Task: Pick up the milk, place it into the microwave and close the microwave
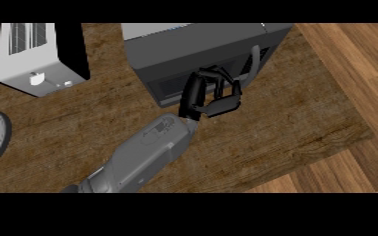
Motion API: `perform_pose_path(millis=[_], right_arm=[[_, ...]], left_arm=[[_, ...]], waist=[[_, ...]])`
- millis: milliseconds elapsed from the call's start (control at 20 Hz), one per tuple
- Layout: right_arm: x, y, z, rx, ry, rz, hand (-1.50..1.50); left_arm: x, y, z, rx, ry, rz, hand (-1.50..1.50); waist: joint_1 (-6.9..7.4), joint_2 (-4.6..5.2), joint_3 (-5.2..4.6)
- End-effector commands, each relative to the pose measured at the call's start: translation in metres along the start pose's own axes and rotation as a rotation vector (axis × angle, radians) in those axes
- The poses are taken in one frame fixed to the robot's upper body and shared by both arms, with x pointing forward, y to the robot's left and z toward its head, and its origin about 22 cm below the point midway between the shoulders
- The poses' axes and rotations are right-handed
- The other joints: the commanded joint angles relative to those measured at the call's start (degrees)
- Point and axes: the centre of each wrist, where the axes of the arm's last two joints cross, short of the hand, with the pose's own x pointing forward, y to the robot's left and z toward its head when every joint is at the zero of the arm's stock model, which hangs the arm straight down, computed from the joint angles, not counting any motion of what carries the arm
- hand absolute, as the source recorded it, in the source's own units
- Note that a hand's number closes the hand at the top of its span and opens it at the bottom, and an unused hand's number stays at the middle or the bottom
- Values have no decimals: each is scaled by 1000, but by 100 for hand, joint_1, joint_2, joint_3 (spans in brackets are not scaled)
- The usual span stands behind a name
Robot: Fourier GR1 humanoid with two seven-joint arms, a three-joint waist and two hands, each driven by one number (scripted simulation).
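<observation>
My left hand (209, 94) is right at the door (173, 82) of the microwave (199, 45). My fingers (214, 74) are curled and hold nothing I can see. The milk is hidden; I think it is inside. I should push straight, near the handle (255, 60), till the door sits flat.

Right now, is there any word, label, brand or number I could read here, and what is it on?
No text here can be read.
On the microwave: a small bluish mark near its top edge, too blurred to read.
On the white appliance: slots and small knobs only, no lettering shows.
</observation>
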Motion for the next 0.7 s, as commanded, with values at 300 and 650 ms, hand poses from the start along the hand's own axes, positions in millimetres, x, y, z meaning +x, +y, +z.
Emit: perform_pose_path(millis=[300,650], right_arm=[[15,-25,-6,-19,-10,34,-150],[21,-36,-12,-19,-22,51,-150]], left_arm=[[14,6,-27,46,-72,16,150],[13,4,-27,38,-90,21,150]], waist=[[-34,58,8],[-44,94,18]])
